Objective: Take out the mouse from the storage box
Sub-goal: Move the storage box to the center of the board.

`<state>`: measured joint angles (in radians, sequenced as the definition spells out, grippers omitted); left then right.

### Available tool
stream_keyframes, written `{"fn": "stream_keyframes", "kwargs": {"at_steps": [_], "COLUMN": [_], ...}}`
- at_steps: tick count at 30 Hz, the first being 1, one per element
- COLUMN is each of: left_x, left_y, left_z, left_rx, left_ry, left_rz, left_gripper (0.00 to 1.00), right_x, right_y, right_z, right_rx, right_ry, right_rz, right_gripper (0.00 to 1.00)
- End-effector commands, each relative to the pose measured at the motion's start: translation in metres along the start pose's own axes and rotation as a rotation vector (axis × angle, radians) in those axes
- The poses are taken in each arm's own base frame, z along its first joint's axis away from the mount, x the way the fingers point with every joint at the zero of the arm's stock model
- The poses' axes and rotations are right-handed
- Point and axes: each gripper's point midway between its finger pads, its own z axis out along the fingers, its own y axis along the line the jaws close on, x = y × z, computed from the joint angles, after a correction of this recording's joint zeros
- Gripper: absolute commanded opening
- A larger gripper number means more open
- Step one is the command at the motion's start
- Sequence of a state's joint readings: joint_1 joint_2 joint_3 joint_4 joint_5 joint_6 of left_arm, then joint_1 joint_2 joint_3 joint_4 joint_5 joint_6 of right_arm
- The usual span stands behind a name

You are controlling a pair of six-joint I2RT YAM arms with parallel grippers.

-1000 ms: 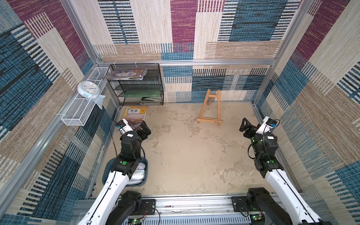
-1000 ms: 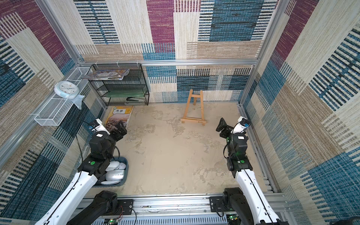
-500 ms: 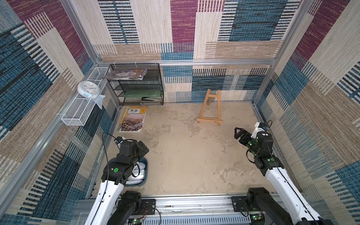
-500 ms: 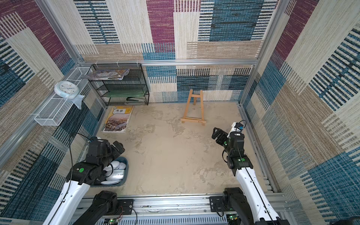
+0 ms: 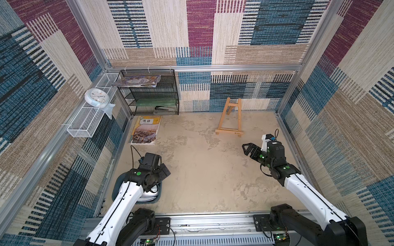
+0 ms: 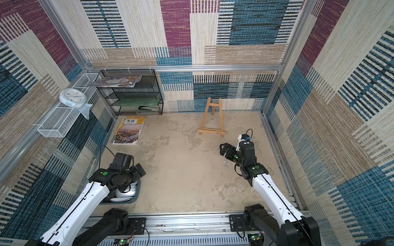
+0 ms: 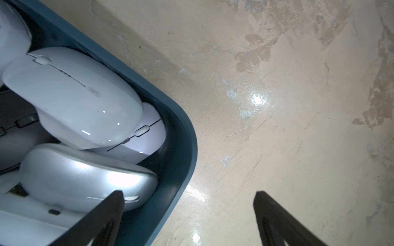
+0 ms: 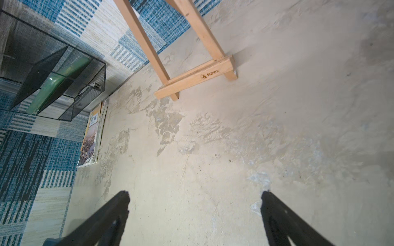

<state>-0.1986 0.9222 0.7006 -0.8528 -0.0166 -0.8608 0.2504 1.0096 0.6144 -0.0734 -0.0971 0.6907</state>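
The storage box (image 6: 136, 197) sits at the surface's (image 5: 202, 170) near-left corner. The top white mouse (image 7: 74, 95) lies lengthwise along its wall, wheel end away from the rounded corner. The left jaws are spread, straddling the rim; the right jaws are spread and empty.

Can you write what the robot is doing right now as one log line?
left gripper: open, above storage box corner | mice: inside box, none held | right gripper: open, empty, over table
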Motion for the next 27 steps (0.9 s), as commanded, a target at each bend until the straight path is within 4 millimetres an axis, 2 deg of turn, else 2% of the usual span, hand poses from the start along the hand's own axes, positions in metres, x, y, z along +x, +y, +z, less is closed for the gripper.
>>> {"fn": "stream_keyframes", "kwargs": {"at_steps": [1,9,15,21,27], "left_x": [0.004,0.008,0.013,0.036,0.073], "left_y": [-0.015,-0.035,-0.063,-0.109,-0.170], "left_z": [0.006,0.021,0.022,0.031,0.037], "left_rx": [0.058,0.069,0.077,0.123,0.201], "left_ry": [0.037,0.075,0.076,0.120,0.163], "left_rz": [0.015,0.040,0.103,0.168,0.272], "left_gripper": [0.99,0.99,0.99,0.99,0.99], "right_x": [0.006,0.021,0.025,0.029,0.026], "right_y": [0.008,0.022,0.021,0.015,0.007], "right_z": [0.004,0.015,0.016,0.014,0.010], "right_rx": [0.005,-0.001,0.014,0.038,0.089], "right_ry": [0.018,0.059,0.066,0.066,0.055], "right_rz": [-0.011,-0.057,-0.068,-0.066,-0.061], "right_gripper": [0.99,1.00,1.00,0.99,0.99]}}
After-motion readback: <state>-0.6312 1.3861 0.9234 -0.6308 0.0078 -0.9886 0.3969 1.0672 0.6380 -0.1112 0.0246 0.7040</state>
